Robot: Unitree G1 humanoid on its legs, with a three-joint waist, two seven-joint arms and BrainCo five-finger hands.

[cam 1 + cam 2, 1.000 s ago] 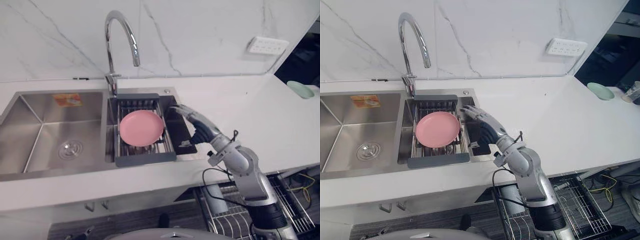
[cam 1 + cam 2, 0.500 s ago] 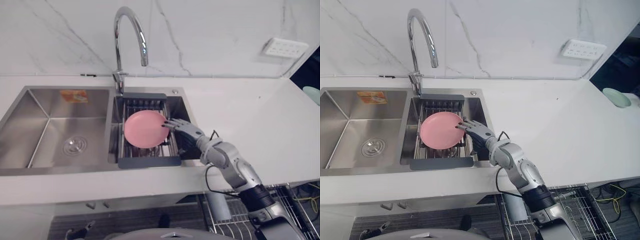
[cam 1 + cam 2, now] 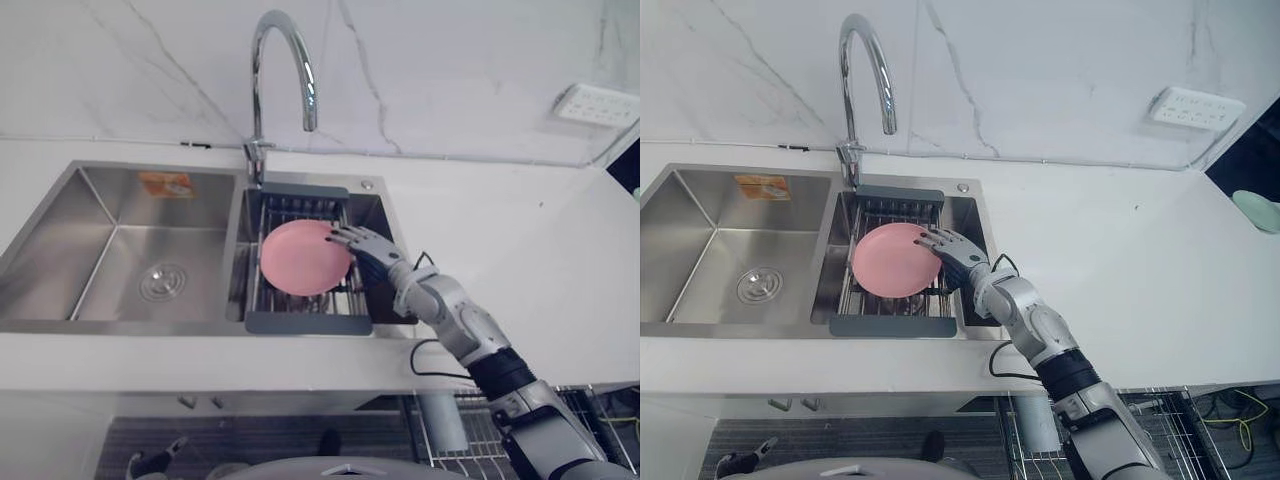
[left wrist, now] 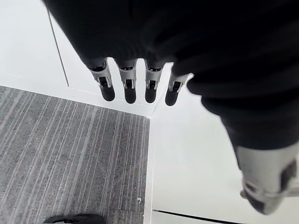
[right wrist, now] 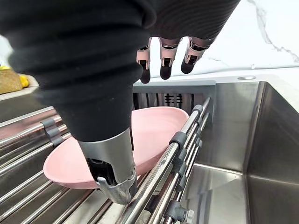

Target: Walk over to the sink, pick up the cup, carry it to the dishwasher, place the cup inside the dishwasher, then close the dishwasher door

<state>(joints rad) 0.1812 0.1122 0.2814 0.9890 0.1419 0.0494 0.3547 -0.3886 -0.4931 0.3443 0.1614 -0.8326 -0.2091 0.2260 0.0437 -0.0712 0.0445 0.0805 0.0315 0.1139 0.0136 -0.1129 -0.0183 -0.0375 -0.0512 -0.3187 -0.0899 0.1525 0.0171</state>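
Observation:
A pink shallow dish lies tilted in a grey wire drying rack set in the sink's right basin. My right hand reaches in from the right and is open at the dish's right edge. In the right wrist view its straight fingers stretch above the pink dish, and the thumb hangs close by the near rim; I cannot tell if it touches. My left hand is open, with its fingers pointing down over grey floor and a white cabinet front.
A tall chrome faucet curves over the steel double sink. White counter runs to the right, with a wall socket and a green dish at the far right. A wire dishwasher rack shows below the counter.
The camera has shifted left, so the sink sits more central. My right hand has moved left from the rack's right side to the pink dish's edge.

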